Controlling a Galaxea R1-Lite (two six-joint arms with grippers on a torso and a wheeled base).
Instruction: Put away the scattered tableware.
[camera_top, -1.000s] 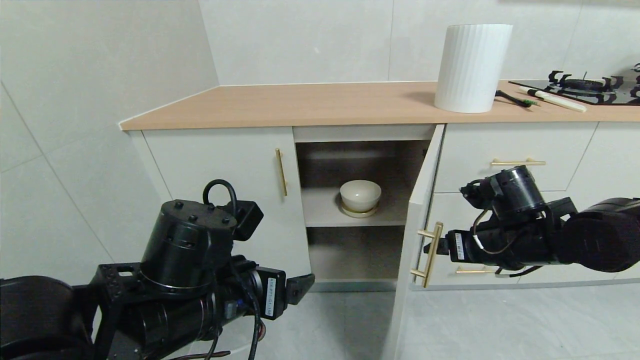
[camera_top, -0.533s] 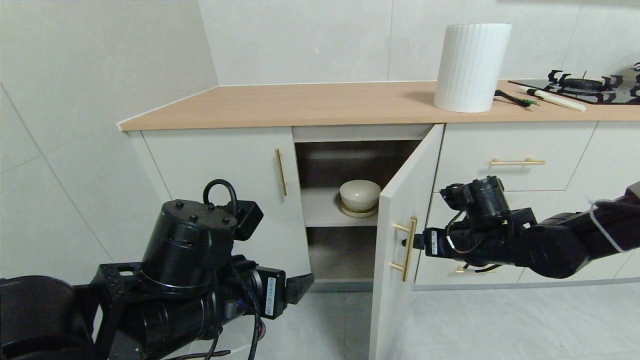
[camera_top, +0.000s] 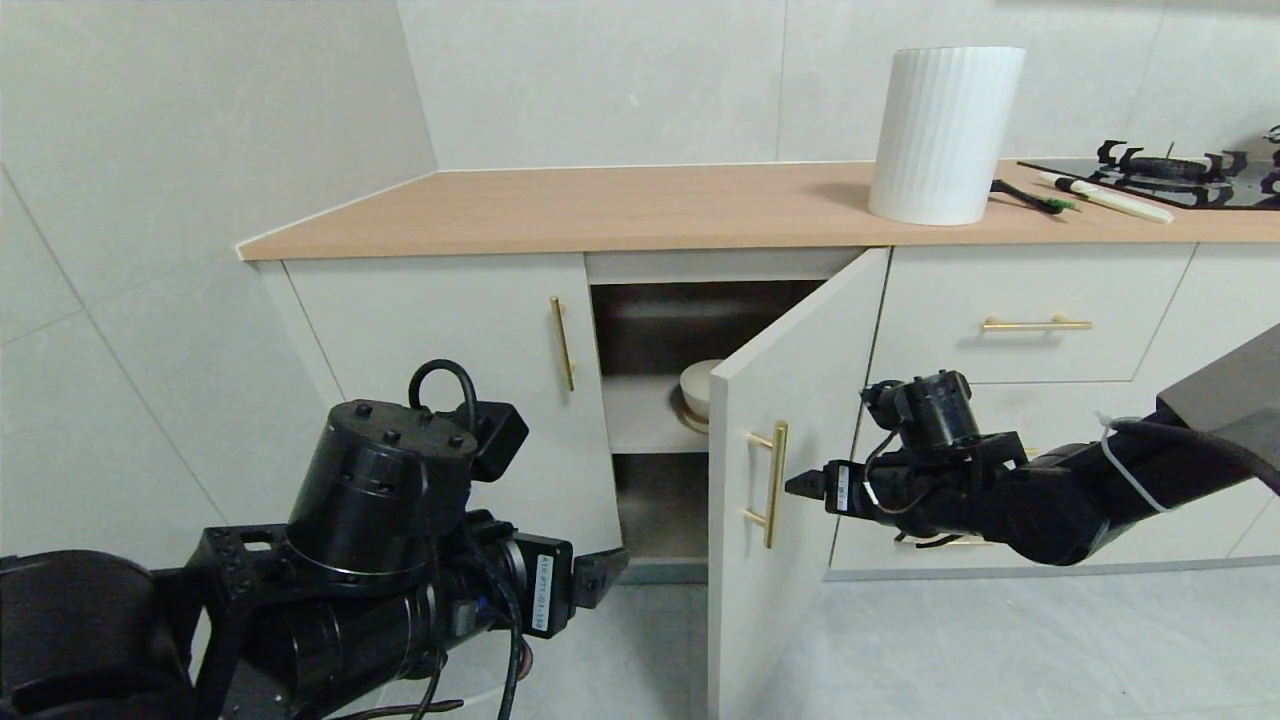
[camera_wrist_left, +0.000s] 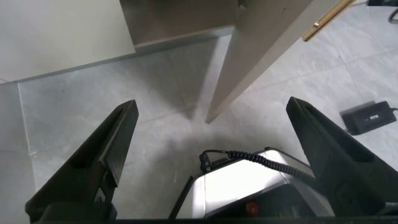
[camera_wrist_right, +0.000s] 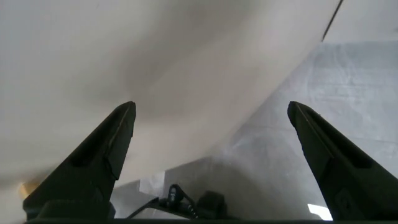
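A cream bowl (camera_top: 695, 388) sits on a plate on the middle shelf of the open cabinet, half hidden behind the white cabinet door (camera_top: 790, 360). The door stands partly swung across the opening. My right gripper (camera_top: 803, 487) is open, its tips right beside the gold door handle (camera_top: 770, 483) on the door's outer face; whether it touches the door I cannot tell. The door's pale surface (camera_wrist_right: 186, 62) is close in front of the right wrist view. My left gripper (camera_top: 600, 575) is open and holds nothing, low over the floor left of the door (camera_wrist_left: 267, 56).
On the wooden counter (camera_top: 600, 210) stand a tall white ribbed container (camera_top: 944, 135), a knife (camera_top: 1105, 198) and a gas hob (camera_top: 1170, 170). A shut door (camera_top: 450, 380) lies left of the opening, drawers (camera_top: 1030, 310) to the right. Grey tiled floor (camera_wrist_left: 155, 106) lies below.
The cabinet door has swung leftward toward the opening, now covering most of the bowl. My right gripper has travelled left with the door. The left arm has barely moved.
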